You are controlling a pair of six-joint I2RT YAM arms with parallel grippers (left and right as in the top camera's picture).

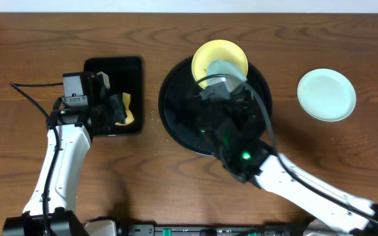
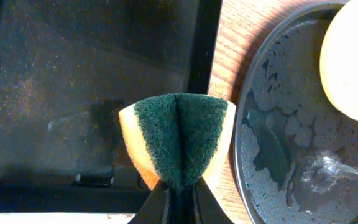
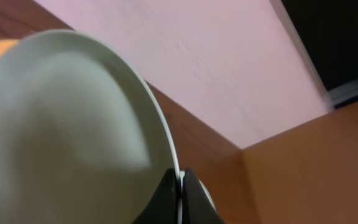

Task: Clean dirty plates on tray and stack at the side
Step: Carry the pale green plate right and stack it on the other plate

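My right gripper [image 3: 180, 179] is shut on the rim of a pale mint-blue plate [image 3: 67, 137] and holds it tilted on edge. From overhead this plate [image 1: 227, 69] is above the round black tray [image 1: 170, 111], just in front of the pale yellow plate [image 1: 216, 54] at the tray's far rim. A second mint-blue plate [image 1: 327, 95] lies flat on the table to the right. My left gripper [image 2: 180, 186] is shut on a folded green-and-yellow sponge [image 2: 178, 140], over the right edge of the rectangular tray. The round tray [image 2: 291, 130] looks wet, and the yellow plate [image 2: 353, 62] sits on it.
A smaller rectangular black tray [image 1: 113, 65] stands left of the round tray, with a strip of bare wood between them. A pale wall runs along the table's far edge. The right arm [image 1: 294, 180] crosses the table's front right.
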